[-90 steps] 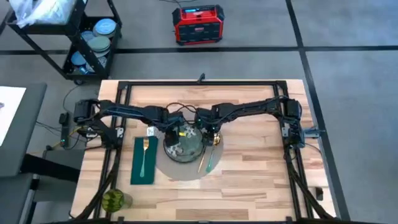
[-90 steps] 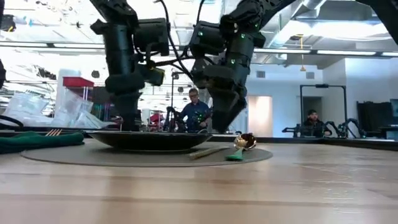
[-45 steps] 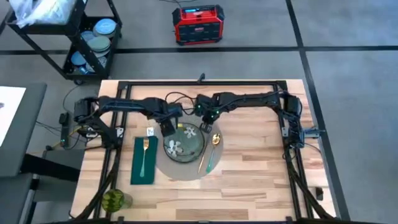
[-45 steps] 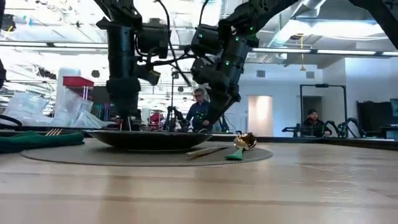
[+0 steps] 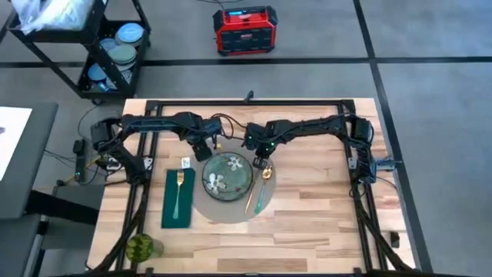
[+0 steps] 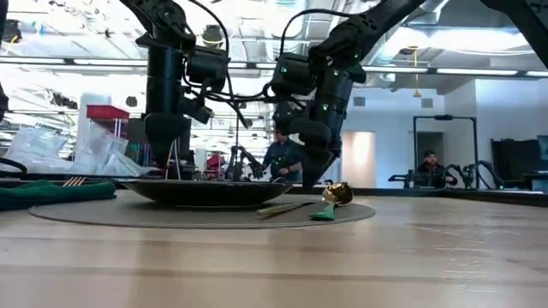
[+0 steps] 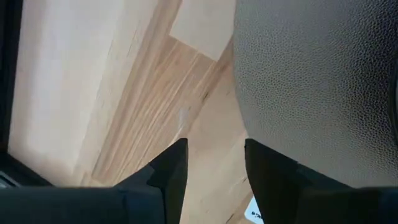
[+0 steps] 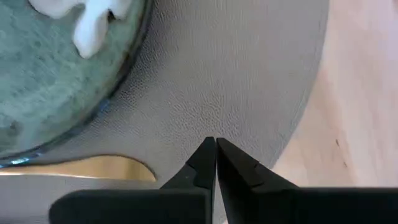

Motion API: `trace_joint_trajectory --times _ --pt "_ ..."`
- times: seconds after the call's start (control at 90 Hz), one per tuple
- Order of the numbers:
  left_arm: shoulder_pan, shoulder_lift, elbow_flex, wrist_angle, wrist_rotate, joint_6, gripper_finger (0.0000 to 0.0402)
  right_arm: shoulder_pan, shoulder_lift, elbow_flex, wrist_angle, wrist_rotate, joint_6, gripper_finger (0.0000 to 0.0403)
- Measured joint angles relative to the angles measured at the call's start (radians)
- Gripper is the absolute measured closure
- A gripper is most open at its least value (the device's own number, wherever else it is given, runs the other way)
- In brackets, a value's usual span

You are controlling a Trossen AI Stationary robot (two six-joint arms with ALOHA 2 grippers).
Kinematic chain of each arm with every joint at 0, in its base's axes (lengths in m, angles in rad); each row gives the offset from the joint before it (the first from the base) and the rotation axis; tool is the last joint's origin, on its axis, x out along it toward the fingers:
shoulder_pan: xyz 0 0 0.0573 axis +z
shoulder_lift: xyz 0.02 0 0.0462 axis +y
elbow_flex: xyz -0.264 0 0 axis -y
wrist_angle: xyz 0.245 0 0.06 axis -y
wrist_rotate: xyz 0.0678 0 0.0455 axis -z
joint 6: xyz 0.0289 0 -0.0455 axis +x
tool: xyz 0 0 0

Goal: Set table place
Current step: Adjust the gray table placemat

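Grey placemat (image 8: 236, 93) under right hand (image 8: 215, 163), pinched empty; left hand (image 7: 214, 163) parted, beside it

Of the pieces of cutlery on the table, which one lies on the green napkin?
The gold fork. It lies lengthwise on the dark green napkin, left of the plate. The other cutlery, including a gold spoon, lies right of the plate on the round grey placemat.
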Motion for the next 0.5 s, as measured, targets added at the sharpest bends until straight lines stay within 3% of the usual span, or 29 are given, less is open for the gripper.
trace_joint_trajectory --times 0.211,0.5 --pt "0.000 0.000 0.000 0.001 0.000 -0.013 0.0263 0.006 -0.008 -0.079 0.009 -0.030 -0.006 0.0403" --pt "0.000 -0.001 0.000 0.019 0.016 -0.061 0.0263 -0.011 -0.006 -0.088 -0.091 -0.029 -0.071 0.0403"
